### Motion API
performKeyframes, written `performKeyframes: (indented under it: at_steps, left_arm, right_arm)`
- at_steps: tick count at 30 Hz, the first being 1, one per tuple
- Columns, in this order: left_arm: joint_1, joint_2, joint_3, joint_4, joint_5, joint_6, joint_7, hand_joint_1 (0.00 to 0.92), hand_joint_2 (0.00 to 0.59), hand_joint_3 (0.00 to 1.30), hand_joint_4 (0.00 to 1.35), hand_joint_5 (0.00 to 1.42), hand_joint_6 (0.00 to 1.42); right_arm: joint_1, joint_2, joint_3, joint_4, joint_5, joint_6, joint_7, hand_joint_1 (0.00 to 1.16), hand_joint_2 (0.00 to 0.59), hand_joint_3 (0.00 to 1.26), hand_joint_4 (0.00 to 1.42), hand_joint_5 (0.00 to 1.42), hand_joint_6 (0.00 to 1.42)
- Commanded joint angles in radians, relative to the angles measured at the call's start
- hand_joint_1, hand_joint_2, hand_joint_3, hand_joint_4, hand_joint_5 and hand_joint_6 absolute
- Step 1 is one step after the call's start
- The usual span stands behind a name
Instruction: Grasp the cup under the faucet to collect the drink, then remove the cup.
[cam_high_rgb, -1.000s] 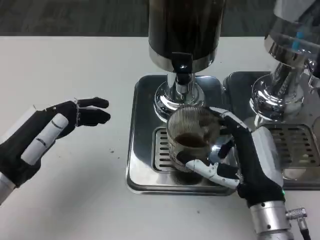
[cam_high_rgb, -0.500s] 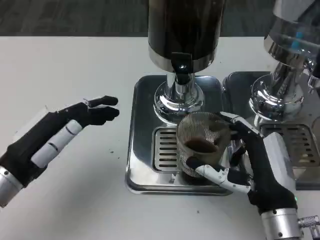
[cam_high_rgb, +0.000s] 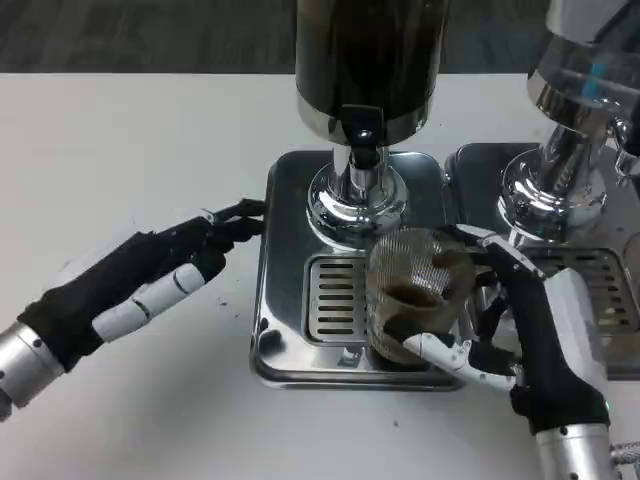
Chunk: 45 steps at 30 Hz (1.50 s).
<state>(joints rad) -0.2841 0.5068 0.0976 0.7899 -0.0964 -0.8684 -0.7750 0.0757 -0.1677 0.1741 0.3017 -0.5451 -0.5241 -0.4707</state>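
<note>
Because the task calls for drawing the drink and then taking the glass away, the right hand (cam_high_rgb: 520, 330) wraps the ribbed clear glass cup (cam_high_rgb: 415, 290) from its right side, a pale finger curling under the near base and dark fingers reaching round the far rim, so the cup is steadied on both sides and kept upright. A shallow layer of dark drink lies in its bottom, which suggests the filling is done or nearly so. The cup sits in that hand's grasp over the slotted grille of the square stainless drip tray (cam_high_rgb: 285, 300), slightly toward the hand from the chrome faucet (cam_high_rgb: 365, 135) of the tall dark-bodied drink dispenser (cam_high_rgb: 368, 60); whether its base touches the grille I cannot tell. Across from the cup, the left hand (cam_high_rgb: 150, 275) is released and holds nothing, fingers stretched and apart, its dark fingertips at the tray's left edge above the white counter (cam_high_rgb: 130, 130), plausibly ready to brace the tray or simply waiting. Beyond the right hand stands a second chrome dispenser (cam_high_rgb: 570, 160) on its own tray, close enough that I judge any withdrawal should come straight toward the robot.
</note>
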Motion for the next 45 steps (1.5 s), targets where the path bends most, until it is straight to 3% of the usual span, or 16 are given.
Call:
performKeyframes:
  at_steps: [1,16,24,45]
  left_arm:
    - [-0.006,0.026,-0.018,0.011,0.045,-0.048,0.031,0.000,0.217,0.15,0.14,0.14,0.16]
    - [-0.001,0.053,-0.045,0.011,0.085,-0.105,0.098,0.000,0.215,0.15,0.14,0.13,0.16]
    - [0.008,0.082,-0.064,-0.002,0.160,-0.156,0.158,0.000,0.215,0.15,0.13,0.12,0.16]
    - [0.047,0.182,-0.120,-0.084,0.255,-0.269,0.242,0.000,0.213,0.12,0.06,0.05,0.11]
  right_arm:
    - [0.008,0.006,-0.009,-0.042,0.000,-0.010,-0.017,0.79,0.186,0.64,0.73,0.91,1.14]
    - [0.018,0.006,-0.019,-0.060,-0.009,-0.002,-0.023,0.79,0.185,0.65,0.74,0.93,1.16]
    - [0.017,-0.005,-0.025,-0.068,-0.034,0.002,-0.029,0.80,0.189,0.65,0.76,0.95,1.19]
    - [0.114,-0.010,-0.066,-0.218,-0.013,0.004,0.013,0.81,0.184,0.67,0.76,0.97,1.21]
